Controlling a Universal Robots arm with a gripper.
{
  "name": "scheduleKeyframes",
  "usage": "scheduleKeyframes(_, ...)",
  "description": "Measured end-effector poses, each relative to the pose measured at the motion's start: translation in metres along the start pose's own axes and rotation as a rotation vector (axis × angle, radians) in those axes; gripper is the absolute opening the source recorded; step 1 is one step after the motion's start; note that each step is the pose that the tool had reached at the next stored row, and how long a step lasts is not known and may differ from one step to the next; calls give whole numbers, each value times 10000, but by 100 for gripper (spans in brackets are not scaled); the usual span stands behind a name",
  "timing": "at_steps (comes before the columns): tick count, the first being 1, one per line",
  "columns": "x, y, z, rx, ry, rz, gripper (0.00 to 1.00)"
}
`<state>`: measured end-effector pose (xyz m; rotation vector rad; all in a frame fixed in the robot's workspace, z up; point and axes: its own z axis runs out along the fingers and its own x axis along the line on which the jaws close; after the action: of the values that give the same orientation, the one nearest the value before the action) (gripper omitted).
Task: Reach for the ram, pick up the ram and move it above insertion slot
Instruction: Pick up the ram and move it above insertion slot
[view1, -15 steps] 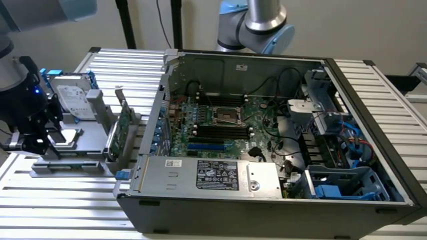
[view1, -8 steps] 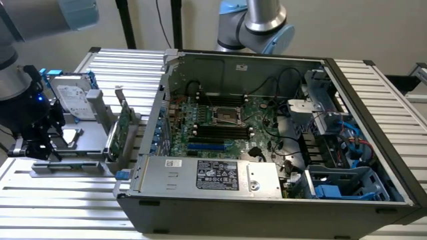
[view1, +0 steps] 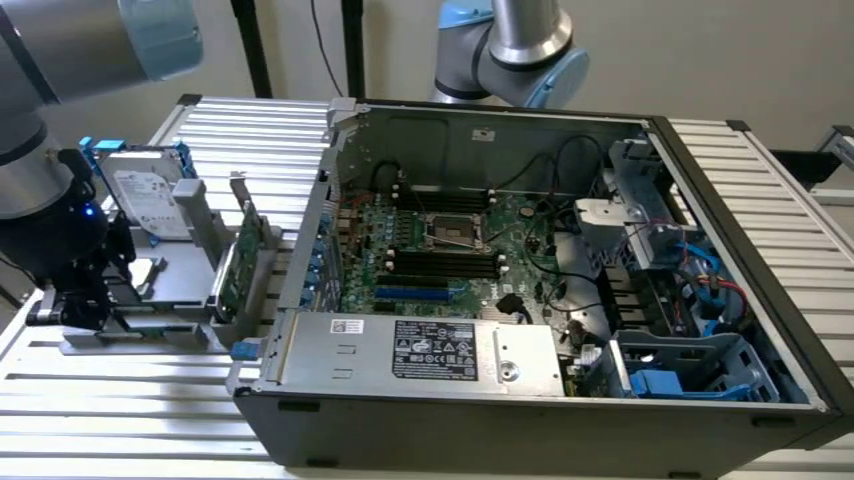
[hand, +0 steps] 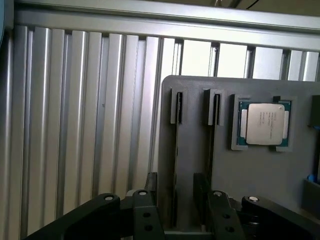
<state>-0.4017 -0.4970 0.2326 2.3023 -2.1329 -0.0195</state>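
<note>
The gripper (hand: 175, 186) hangs low over a grey moulded fixture (hand: 250, 175), its two black fingers (hand: 151, 184) spread wide and holding nothing. Between them, touching neither, the ram (hand: 175, 150) stands on edge in a narrow groove of the fixture. From above it reads only as a long, thin dark strip, and its green face and chips cannot be made out. A second groove runs just beside it. Near both, a square processor (hand: 265, 122) with a dull metal lid on a green rim sits in a recess.

In the exterior view the gripper (view1: 83, 300) is at that view's left, over the same fixture on the ribbed aluminium table (view1: 120, 400). A silver hard drive (view1: 147, 195) and an upright green card (view1: 240, 265) stand near. Well apart, inside the open computer case (view1: 534, 425), the black insertion slots (view1: 441, 265) lie on the green motherboard (view1: 534, 225).
</note>
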Motion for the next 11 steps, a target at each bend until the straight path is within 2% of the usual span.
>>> scheduleKeyframes(11,4,-17,201,0,0,-13,42)
